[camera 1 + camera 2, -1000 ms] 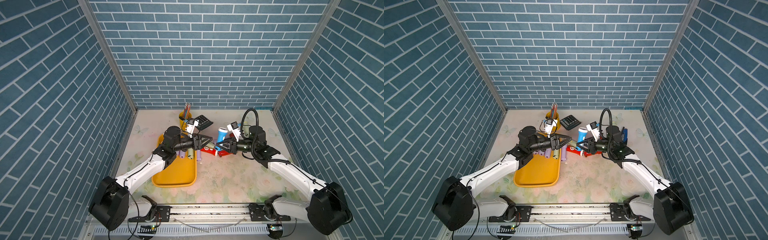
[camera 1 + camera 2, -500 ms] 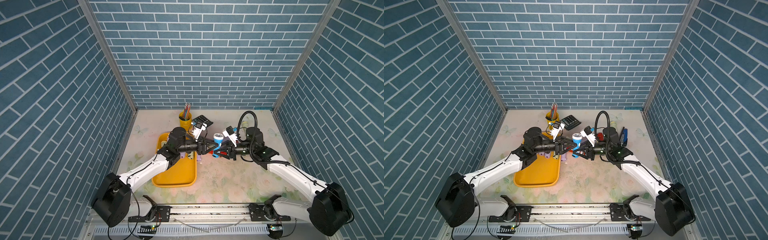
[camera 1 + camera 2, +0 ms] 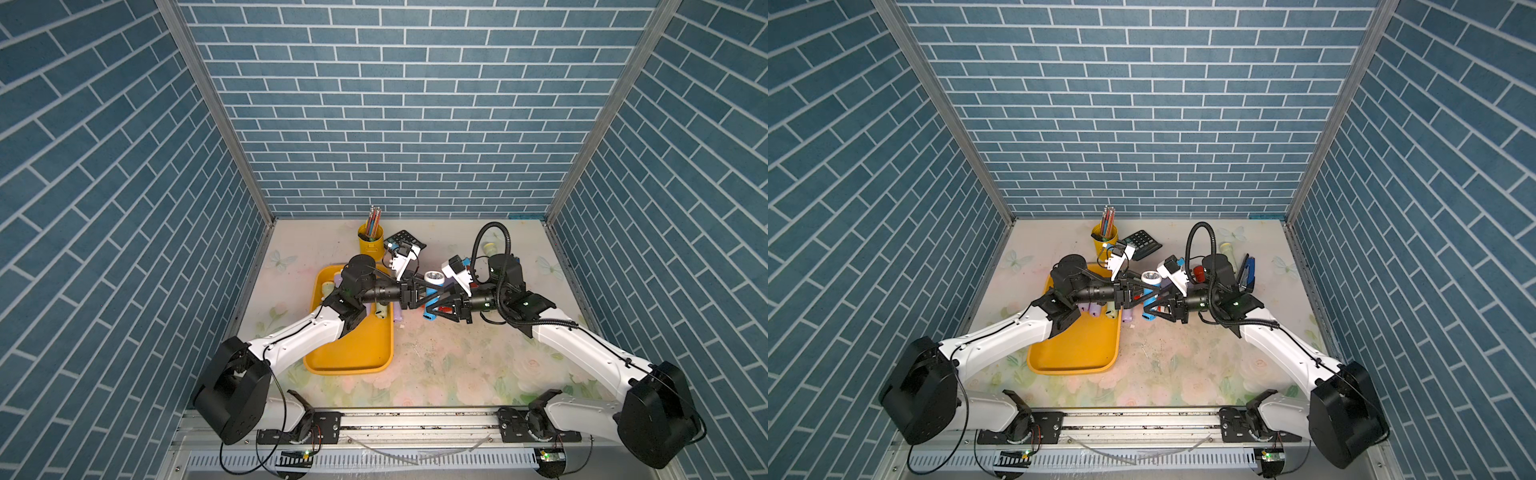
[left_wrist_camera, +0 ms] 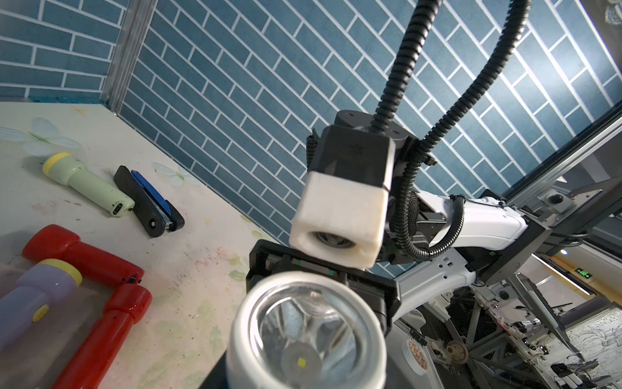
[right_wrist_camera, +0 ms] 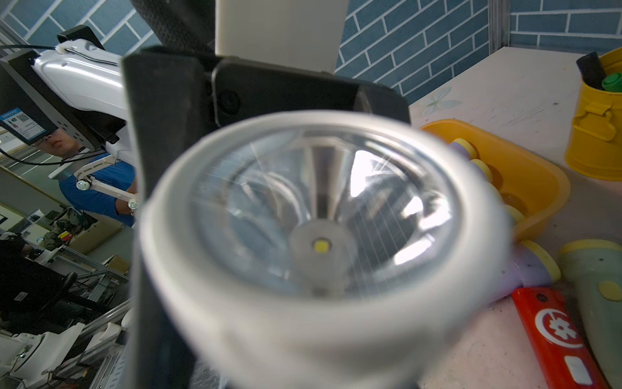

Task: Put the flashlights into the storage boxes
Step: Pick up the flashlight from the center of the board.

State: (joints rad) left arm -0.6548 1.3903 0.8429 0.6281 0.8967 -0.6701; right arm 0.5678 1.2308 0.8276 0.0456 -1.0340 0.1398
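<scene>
On the left side of the table [image 3: 436, 365] lay the orange-yellow tray [image 3: 353, 349]. At its far end several flashlights lay side by side, among them lilac flashlights [image 3: 1086, 308] and a pale green flashlight [image 3: 380, 312]. A loose lilac flashlight [image 3: 1128, 316] lay on the table just beside the tray's right rim. Behind the tray stood a yellow pencil cup [image 3: 370, 247], and a black calculator [image 3: 1142, 240] lay near it.

In the middle, both arms met at the blue flashlight [image 3: 432, 277], which was tilted with its white head upward. The left gripper [image 3: 428, 292] pointed at it from the tray side, with its fingertips near the head. I could not tell whether its jaws pressed on the body or only stood around it. The right gripper [image 3: 430, 309] was closed on the lower, blue part and held the flashlight off the table.

To the right, two red flashlights [image 4: 84, 256] lay close together on the table. Farther right, a second pale green flashlight [image 4: 84, 183] lay with its tail just beside the blue-black stapler [image 4: 148, 205].
</scene>
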